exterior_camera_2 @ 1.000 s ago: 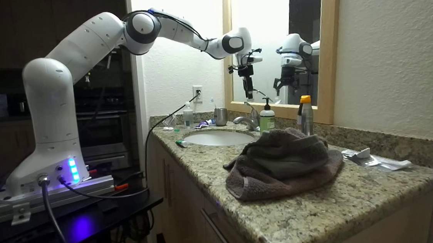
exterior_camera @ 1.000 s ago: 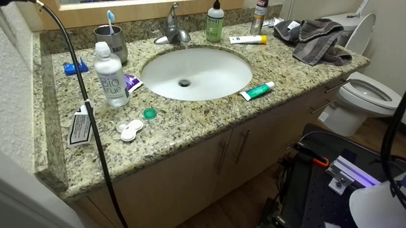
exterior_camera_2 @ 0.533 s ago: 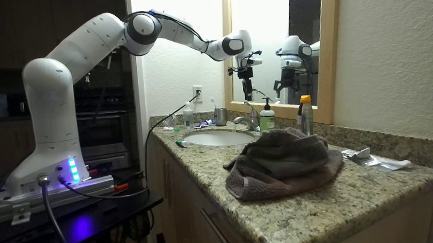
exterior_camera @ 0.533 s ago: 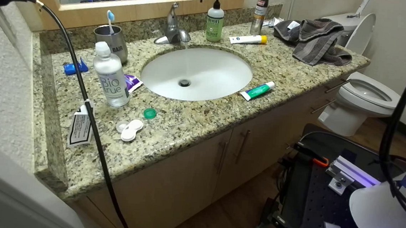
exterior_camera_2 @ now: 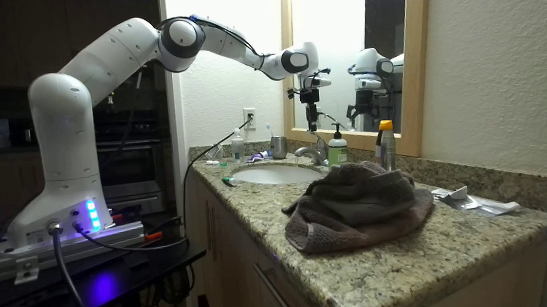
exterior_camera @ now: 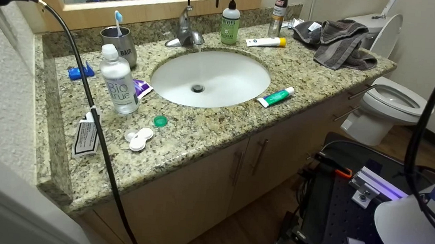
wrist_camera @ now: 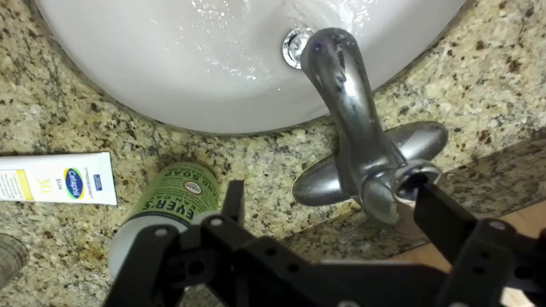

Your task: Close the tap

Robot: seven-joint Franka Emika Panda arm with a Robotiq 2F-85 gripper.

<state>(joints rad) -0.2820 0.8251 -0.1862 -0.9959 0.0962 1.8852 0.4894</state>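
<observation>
The silver-grey tap stands behind the sink in both exterior views, its spout over the bowl. A thin stream of water runs from the spout, and the wrist view shows ripples in the bowl. The wrist view shows the tap from above, with its upright lever handle. My gripper is open, pointing down above the tap. One finger overlaps the lever's top end; I cannot tell if they touch. The other finger is beside the soap bottle. Only fingertips show in an exterior view.
The green soap bottle stands right beside the tap. A white tube, a yellow-capped can and a grey towel lie farther along. The mirror is close behind the gripper. A metal cup and clear bottle stand opposite.
My gripper has moved down, bringing one fingertip to the top of the tap's lever. It remains open. The tap and the running water look the same.
</observation>
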